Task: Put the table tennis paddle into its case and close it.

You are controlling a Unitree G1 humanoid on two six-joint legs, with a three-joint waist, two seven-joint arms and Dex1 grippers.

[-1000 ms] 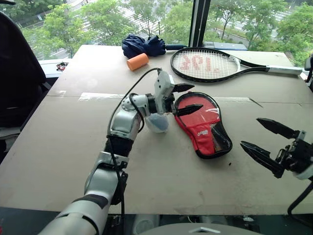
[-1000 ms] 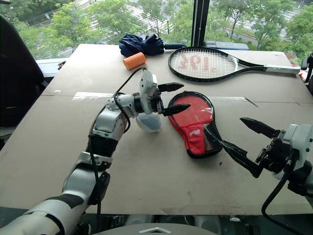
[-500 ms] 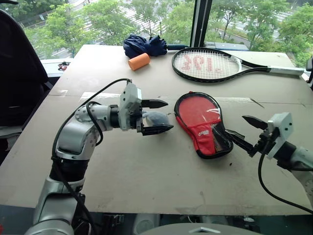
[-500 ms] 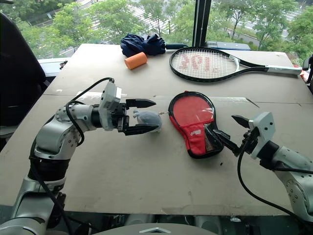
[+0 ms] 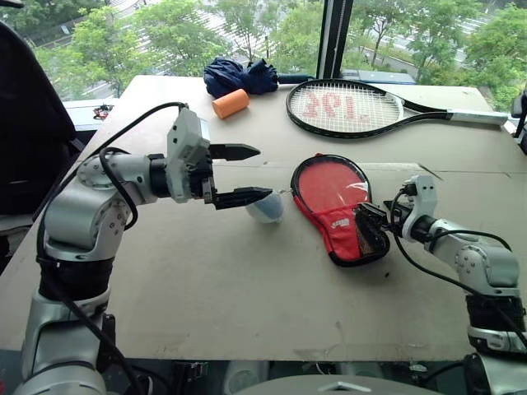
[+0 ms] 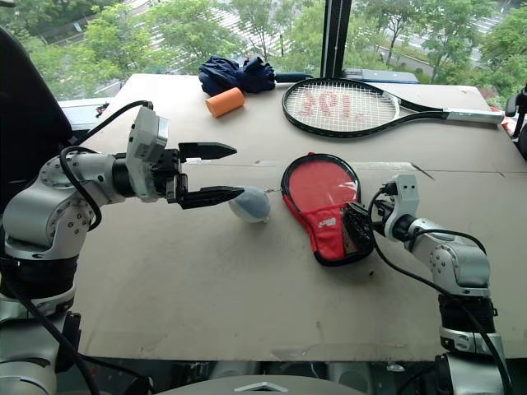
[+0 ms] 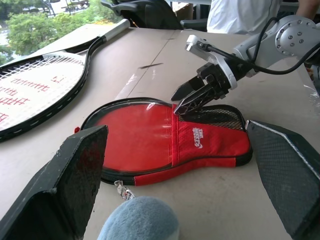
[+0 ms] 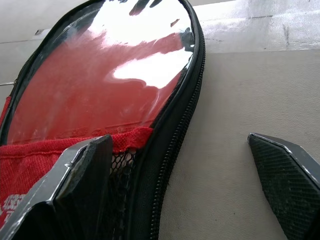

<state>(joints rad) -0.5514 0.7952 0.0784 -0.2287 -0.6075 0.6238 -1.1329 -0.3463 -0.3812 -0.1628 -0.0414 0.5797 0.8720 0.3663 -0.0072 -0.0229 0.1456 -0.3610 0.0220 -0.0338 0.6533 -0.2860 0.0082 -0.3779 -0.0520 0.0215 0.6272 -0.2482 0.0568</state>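
The soft, floppy case (image 5: 342, 207) is lying flat mid-table (image 5: 247, 313), likely best pinched at its zipper rim, while the right pincer (image 5: 375, 226) is straddling its mesh edge, wide open, and the left pincer (image 5: 239, 174) is hovering open, empty.

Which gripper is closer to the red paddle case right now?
Right. The right gripper is at the mesh-pocket end of the paddle case, jaws open. The left gripper hovers off its other side, above the grey plush charm.

case (image 5: 339, 206) lies right of plush charm (image 5: 266, 207), before racket (image 5: 350, 109).
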